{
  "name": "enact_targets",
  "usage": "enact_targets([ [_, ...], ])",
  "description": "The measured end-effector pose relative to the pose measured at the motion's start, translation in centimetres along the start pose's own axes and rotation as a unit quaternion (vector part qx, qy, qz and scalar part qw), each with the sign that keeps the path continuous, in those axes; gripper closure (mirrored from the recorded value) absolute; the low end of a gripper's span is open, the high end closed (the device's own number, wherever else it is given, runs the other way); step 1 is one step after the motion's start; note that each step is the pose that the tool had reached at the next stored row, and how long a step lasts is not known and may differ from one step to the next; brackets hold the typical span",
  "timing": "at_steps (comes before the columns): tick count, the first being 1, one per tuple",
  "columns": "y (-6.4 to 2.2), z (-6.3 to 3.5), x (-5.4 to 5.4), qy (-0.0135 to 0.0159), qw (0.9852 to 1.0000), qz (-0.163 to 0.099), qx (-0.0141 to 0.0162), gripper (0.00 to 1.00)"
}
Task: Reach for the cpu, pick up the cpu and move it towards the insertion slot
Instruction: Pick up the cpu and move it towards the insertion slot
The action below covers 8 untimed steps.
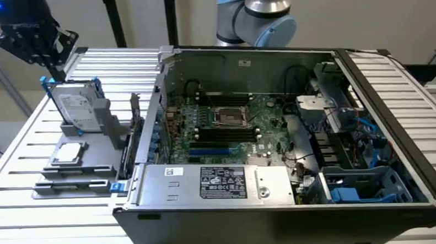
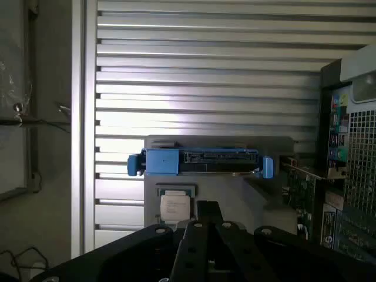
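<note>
Your black gripper (image 1: pixel 52 67) hangs above the far corner of the ribbed aluminium table (image 1: pixel 16 147), at the exterior view's left, over the top edge of the rectangular silver hard drive with its blue-edged bracket (image 1: pixel 78 110). In the wrist view the jaws look pressed together in a single dark tip, and they grip nothing.

The cpu (image 1: pixel 69 153), a small flat square chip with a silvery-grey metal top, lies flat in a grey plastic fixture (image 1: pixel 72 186) on the table. It sits just in front of the hard drive, which stands upright in the same fixture. The gripper is well above the chip and does not touch it. Through the wrist camera you see the cpu (image 2: pixel 176 207) near the gripper (image 2: pixel 207 208), with the hard drive's blue-cornered upper edge (image 2: pixel 200 163) just beyond it.

The insertion slot (image 1: pixel 229 116), a square socket with a shiny silver metal frame and a dark centre, sits on the green circuit board inside the open black computer case (image 1: pixel 281 221). That case fills the exterior view's centre and right, well apart from the cpu. Long black and blue memory slots (image 1: pixel 217 138) run just beside the socket on its near side. A grey labelled power supply box (image 1: pixel 213 183) lies along the case's near wall. The robot's silver and light blue arm joint (image 1: pixel 261 12) rises behind the case.
</note>
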State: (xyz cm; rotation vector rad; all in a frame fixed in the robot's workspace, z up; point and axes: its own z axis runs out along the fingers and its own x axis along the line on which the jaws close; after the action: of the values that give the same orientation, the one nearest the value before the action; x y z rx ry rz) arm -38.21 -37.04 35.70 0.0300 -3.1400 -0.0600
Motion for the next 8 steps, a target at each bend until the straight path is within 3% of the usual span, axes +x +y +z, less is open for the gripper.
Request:
enact_targets([
  [8,0.0,0.0,-0.01,0.0,1.0,0.0,0.0,0.89],
])
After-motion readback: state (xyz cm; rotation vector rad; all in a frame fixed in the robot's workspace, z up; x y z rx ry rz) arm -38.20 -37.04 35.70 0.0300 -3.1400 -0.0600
